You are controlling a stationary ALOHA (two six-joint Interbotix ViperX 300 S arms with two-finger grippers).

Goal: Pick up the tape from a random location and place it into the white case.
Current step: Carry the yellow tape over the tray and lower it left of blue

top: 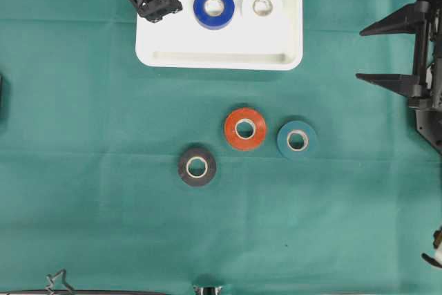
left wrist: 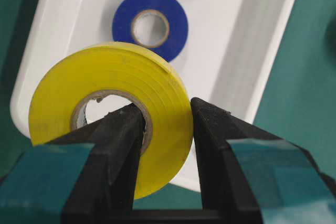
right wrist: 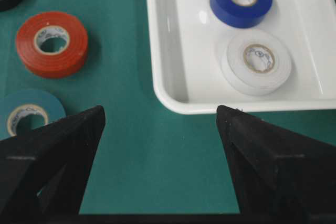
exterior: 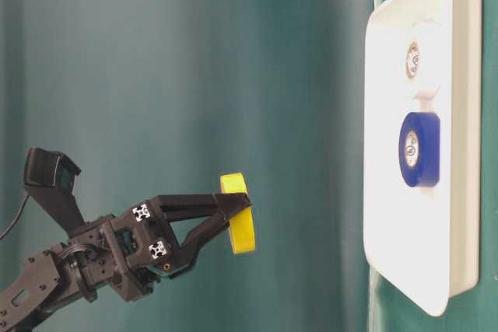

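Note:
My left gripper (left wrist: pixel 167 113) is shut on a yellow tape roll (left wrist: pixel 105 103), one finger through its core and one on its outer face. It holds the roll in the air over the left end of the white case (top: pixel 159 46), seen also in the table-level view (exterior: pixel 240 219). A blue roll (top: pixel 213 7) and a white roll (top: pixel 262 6) lie in the case. Red (top: pixel 245 129), teal (top: pixel 297 139) and black (top: pixel 197 166) rolls lie on the green cloth. My right gripper (top: pixel 366 53) is open and empty at the right edge.
The case (right wrist: pixel 168 66) sits at the back middle of the green cloth (top: pixel 103 170). The three loose rolls lie in a loose row in the middle. A bit of metal frame (top: pixel 59 282) shows at the front left edge.

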